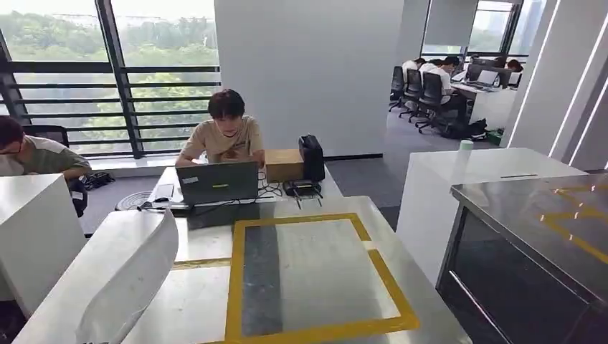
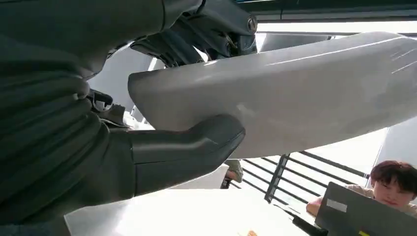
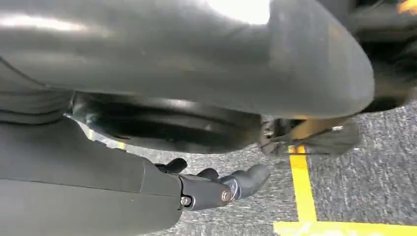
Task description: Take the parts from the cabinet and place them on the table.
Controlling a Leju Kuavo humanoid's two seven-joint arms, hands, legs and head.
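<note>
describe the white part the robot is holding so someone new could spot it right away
Start at the long pale table with the yellow taped rectangle. Left of that rectangle, low in the head view, a big curved white part rises above the tabletop, gripped by the left hand. Its smooth, glossy, shell-like sweep sets it apart from the boxy laptop and cardboard box at the far end.

Open-plan office: person at laptop (image 1: 217,182), distant desks with office chairs (image 1: 429,92), large windows (image 1: 107,72).
</note>
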